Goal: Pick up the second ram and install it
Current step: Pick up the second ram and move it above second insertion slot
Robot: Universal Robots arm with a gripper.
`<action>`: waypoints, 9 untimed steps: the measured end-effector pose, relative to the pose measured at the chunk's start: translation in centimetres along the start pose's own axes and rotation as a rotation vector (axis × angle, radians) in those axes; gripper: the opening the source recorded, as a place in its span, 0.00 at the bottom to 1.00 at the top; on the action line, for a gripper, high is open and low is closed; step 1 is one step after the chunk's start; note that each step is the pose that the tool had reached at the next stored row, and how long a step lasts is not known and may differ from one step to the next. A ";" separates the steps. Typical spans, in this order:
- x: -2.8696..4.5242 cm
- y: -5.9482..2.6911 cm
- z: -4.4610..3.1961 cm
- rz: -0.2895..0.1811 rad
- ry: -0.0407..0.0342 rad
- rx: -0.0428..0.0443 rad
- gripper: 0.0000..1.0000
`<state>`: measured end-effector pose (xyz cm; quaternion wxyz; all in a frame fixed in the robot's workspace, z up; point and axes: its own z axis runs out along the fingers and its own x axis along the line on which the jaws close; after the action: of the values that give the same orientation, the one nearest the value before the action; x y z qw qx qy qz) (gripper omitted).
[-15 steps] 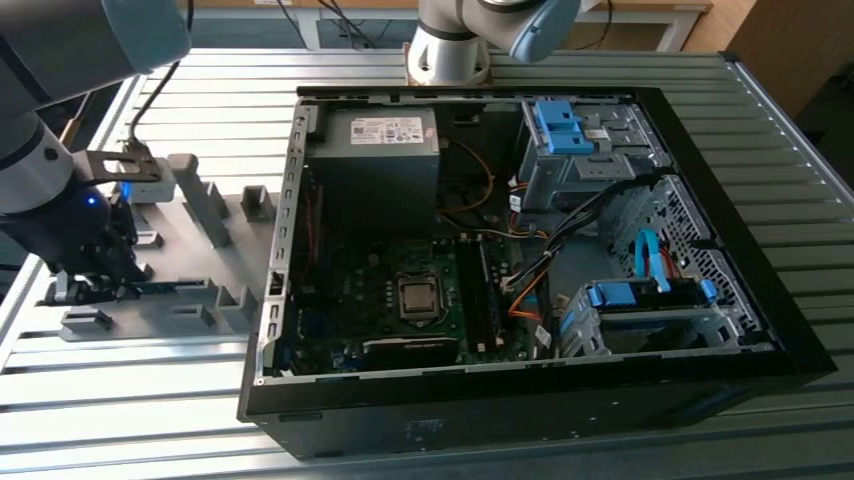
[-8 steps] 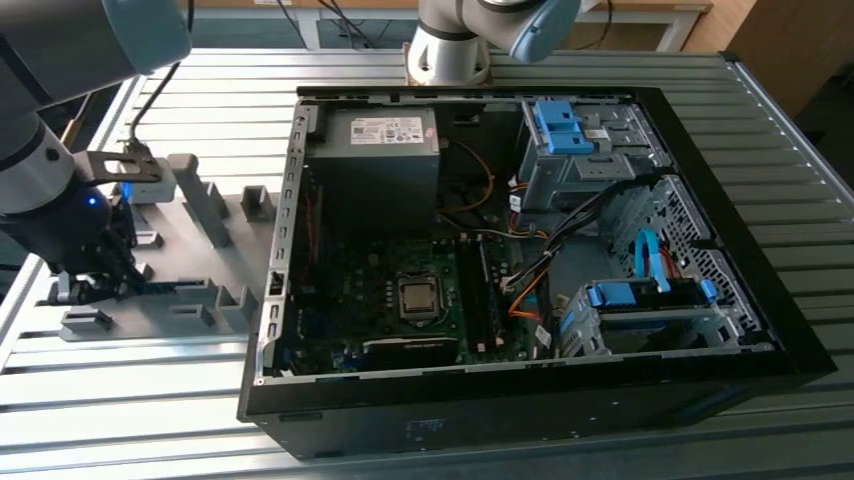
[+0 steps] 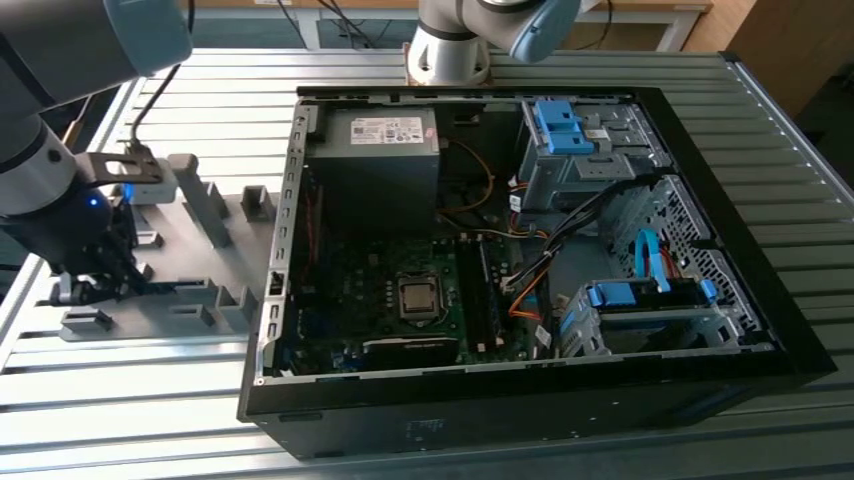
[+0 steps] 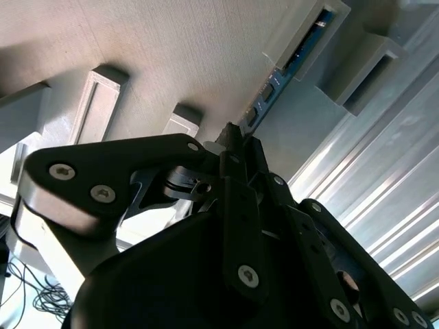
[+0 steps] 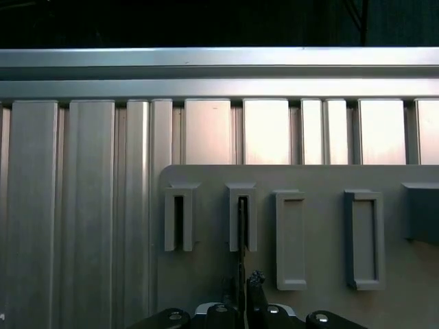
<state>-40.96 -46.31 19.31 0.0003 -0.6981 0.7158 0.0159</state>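
Gripper (image 5: 241,296): pinched shut on second ram (image 5: 241,223), held edge-on between fingertips. Ram seated in slotted grey holder (image 5: 206,260), long axis straight ahead of tool. Location: nine o'clock of computer case (image 3: 534,425), exterior view.

Arm (image 3: 40,170) low at exterior view's left; claw (image 3: 88,290) pointing down, fingers (image 4: 236,199) pinched close.

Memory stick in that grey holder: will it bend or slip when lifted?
The memory stick is a thin flat board, so probably stiff and light. Held upright by a slot in the holder, it may tip once freed.
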 end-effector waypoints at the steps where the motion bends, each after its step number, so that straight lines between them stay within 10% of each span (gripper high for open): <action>1: 0.00 -0.01 0.04 0.000 0.0000 0.0000 0.21; 9: -0.01 -0.06 0.21 0.000 0.0001 -0.0001 0.21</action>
<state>-40.90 -46.29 19.10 0.0002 -0.6981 0.7158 0.0160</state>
